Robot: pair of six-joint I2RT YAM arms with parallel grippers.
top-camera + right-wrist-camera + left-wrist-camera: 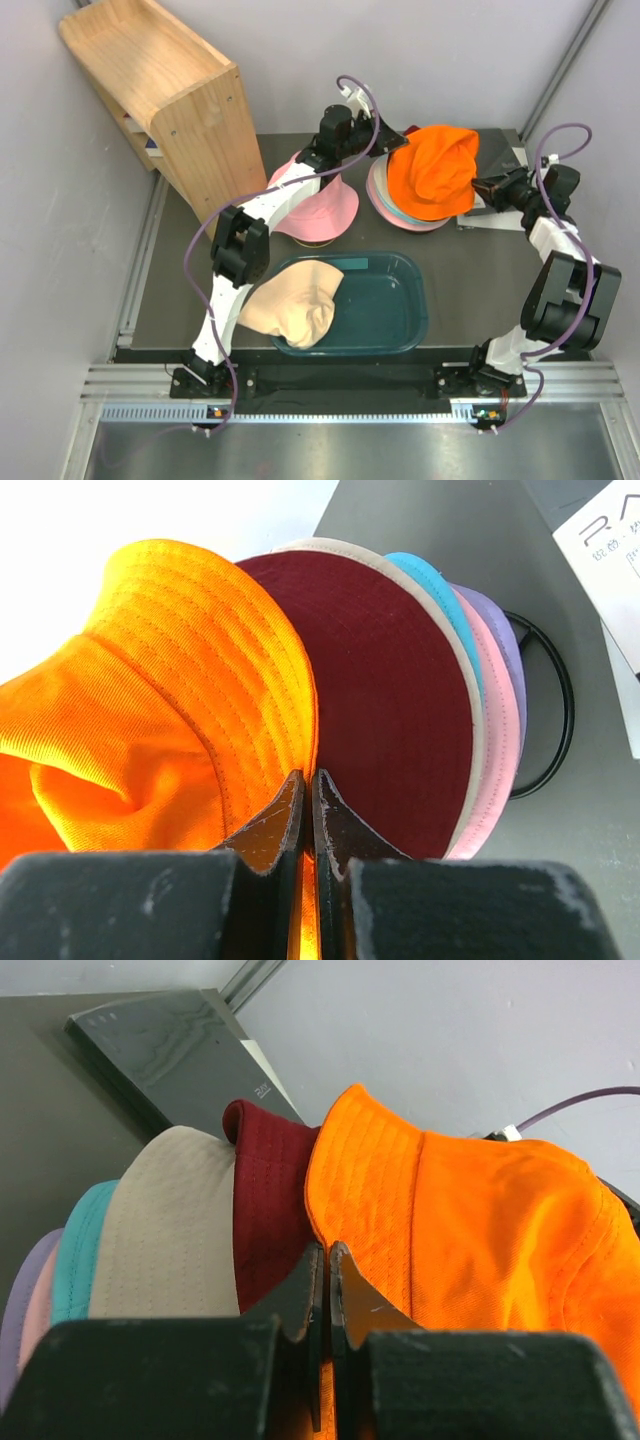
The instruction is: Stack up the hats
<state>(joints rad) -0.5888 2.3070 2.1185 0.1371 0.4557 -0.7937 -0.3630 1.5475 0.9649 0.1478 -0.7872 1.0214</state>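
An orange hat [435, 170] hangs stretched between my two grippers over a stack of hats [400, 215] at the back right. My left gripper [392, 140] is shut on the orange brim [350, 1200] at its left side. My right gripper [482, 186] is shut on the brim [250, 700] at its right side. Under it the stack shows maroon [390, 700], beige [170, 1230], teal [75, 1260], pink [495, 750] and lavender [505, 650] hats. A separate pink hat [325, 205] lies left of the stack. A peach hat [295, 305] lies over the tub's left rim.
A dark teal tub [385, 305] stands at the front middle. A wooden shelf [165, 85] stands at the back left. A black wire ring [560, 715] shows under the stack. A dark flat box [170, 1045] and white paper [610, 540] lie to the right of it.
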